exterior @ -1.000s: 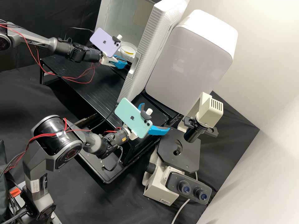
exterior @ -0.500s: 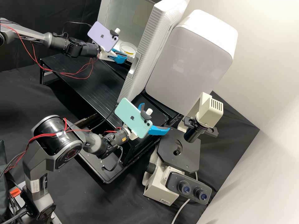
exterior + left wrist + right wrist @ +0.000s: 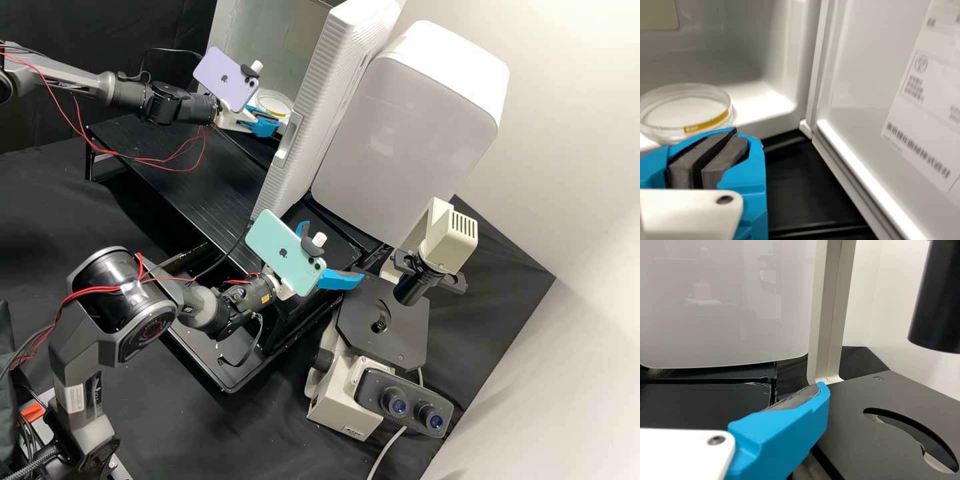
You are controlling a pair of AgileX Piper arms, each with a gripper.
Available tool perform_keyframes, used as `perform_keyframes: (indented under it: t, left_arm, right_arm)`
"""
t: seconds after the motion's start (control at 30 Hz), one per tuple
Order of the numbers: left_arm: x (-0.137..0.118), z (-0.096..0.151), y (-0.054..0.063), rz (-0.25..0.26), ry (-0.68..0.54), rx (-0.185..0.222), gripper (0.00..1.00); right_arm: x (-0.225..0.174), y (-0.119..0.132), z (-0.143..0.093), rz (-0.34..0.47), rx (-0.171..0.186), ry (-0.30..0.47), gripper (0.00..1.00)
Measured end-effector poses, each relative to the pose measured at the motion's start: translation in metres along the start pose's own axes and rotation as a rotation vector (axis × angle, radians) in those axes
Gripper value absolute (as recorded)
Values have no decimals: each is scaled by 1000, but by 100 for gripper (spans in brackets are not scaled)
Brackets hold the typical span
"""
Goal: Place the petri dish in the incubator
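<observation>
A clear petri dish point(image 3: 275, 103) with a yellow band lies flat on the floor of the white incubator point(image 3: 257, 40), just inside its opening; the ribbed door point(image 3: 323, 93) stands open. The dish point(image 3: 685, 109) sits a little beyond my left gripper point(image 3: 710, 150), which is shut, pads pressed together with nothing between them. In the high view that gripper point(image 3: 263, 124) hovers at the incubator's threshold, next to the dish but apart from it. My right gripper point(image 3: 343, 279) is open and empty, low beside the microscope stage point(image 3: 890, 415), its blue finger point(image 3: 790, 430) over the stage's edge.
A black raised shelf point(image 3: 200, 187) runs in front of the incubator. A large white housing point(image 3: 407, 127) stands right of the door. The microscope point(image 3: 373, 393) sits at the front right with its black condenser point(image 3: 937, 295) above the stage. Red cables trail along the left arm.
My left gripper has lifted from the shelf's edge and shifted slightly toward the incubator's opening. The dish has stayed on the incubator floor. The right arm has not moved.
</observation>
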Motion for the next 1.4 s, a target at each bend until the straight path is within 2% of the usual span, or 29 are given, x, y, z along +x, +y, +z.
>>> perform_keyframes:
  t: [0.13,0.53,1.0,1.4]
  left_arm:
    - [-1,3,6,18,-8,-4,0]
    - [-2,3,11,33,-7,-3,0]
    - [-1,3,10,31,-5,-1,0]
    - [13,6,18,78,-7,7,0]
  right_arm:
    - [0,0,0,0,0,0,100]
    - [0,0,0,0,0,0,100]
    - [0,0,0,0,0,0,100]
    - [0,0,0,0,0,0,100]
